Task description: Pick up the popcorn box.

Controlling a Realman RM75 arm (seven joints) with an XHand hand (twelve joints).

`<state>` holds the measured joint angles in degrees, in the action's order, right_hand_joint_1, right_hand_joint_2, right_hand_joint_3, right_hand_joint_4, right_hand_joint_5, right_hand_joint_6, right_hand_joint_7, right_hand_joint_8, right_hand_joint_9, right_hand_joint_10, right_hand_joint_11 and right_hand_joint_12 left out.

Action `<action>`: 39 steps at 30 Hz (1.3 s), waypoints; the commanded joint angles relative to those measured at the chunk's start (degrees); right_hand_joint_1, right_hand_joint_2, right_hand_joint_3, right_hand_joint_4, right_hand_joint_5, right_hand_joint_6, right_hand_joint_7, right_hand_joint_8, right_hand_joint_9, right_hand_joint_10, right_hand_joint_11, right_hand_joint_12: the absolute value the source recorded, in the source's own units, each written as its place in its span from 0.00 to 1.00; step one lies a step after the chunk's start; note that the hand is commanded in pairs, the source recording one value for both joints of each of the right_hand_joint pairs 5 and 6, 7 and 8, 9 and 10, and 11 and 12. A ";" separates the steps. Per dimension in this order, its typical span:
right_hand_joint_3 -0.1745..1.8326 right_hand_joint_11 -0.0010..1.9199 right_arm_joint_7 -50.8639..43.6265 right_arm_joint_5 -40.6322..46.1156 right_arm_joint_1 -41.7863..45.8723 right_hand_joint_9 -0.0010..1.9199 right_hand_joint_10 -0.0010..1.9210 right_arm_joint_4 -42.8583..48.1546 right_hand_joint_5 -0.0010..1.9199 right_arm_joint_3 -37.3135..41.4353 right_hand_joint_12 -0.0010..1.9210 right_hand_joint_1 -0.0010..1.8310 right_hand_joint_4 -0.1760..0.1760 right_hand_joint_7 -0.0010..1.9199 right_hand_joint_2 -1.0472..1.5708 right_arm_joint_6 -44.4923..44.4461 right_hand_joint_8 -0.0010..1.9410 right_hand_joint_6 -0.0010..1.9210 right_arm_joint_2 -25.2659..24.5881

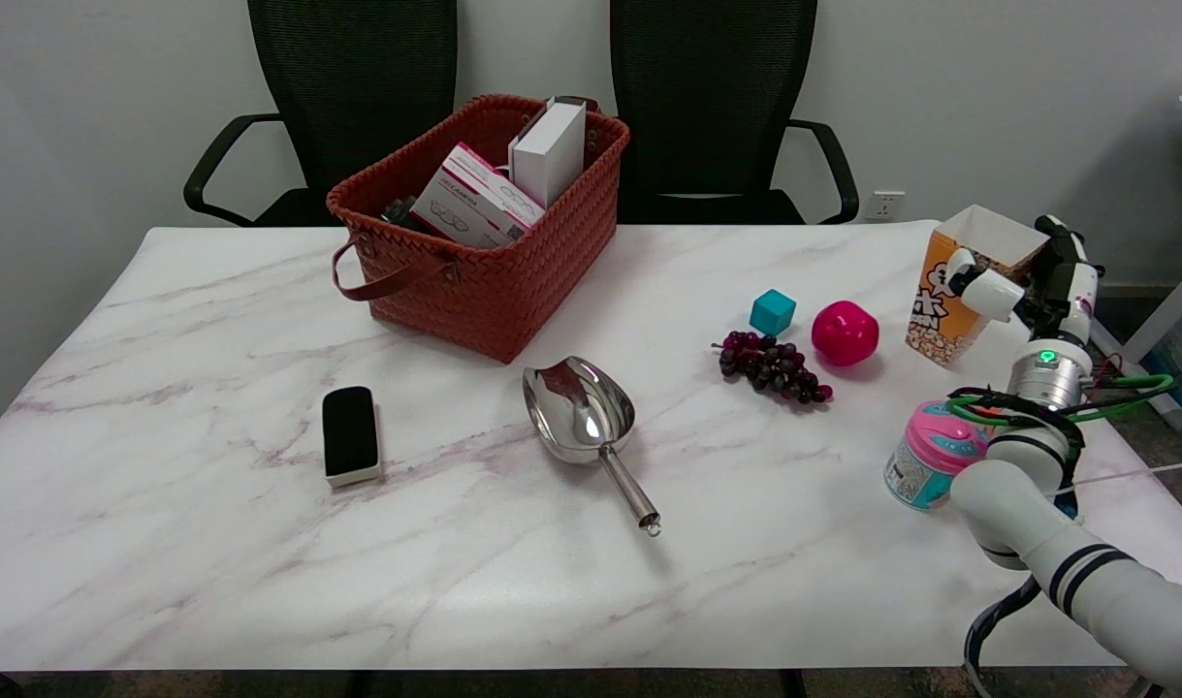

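The popcorn box [940, 301], orange and white with an open top, stands slightly tilted at the table's far right. My right hand [1037, 286] wraps around its right side. The thumb [983, 291] presses on the front face, and the other fingers [1070, 262] reach up behind the box's right edge. The hand grips the box. The box's base sits at the tabletop; whether it has left the surface I cannot tell. My right arm [1046, 485] comes in from the lower right.
A pink-lidded jar [925, 465] stands just below the arm's wrist. Left of the box lie a pink apple [845, 333], dark grapes [773, 366] and a teal cube [772, 312]. A metal scoop [586, 417], black eraser [349, 434] and red basket [513, 281] lie farther left.
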<state>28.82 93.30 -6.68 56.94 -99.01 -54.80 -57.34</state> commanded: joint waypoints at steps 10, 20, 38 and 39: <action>0.65 0.20 2.06 -0.30 1.39 0.27 0.27 -0.44 0.10 0.39 0.20 0.59 0.50 0.24 0.39 0.98 0.24 0.10 -0.17; 0.54 0.16 2.14 -0.39 1.24 0.22 0.22 -1.49 0.06 2.25 0.16 0.57 0.50 0.21 0.32 4.67 0.21 0.06 -0.17; 0.51 0.15 5.58 -2.39 -1.55 0.21 0.21 -6.92 0.05 2.49 0.15 0.58 0.50 0.20 0.32 10.19 0.20 0.05 0.38; 0.51 0.15 5.58 -2.39 -1.71 0.21 0.21 -7.09 0.05 2.49 0.15 0.58 0.50 0.20 0.32 10.27 0.20 0.05 0.38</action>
<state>32.88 92.47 -6.24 53.64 -96.97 -48.56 -57.37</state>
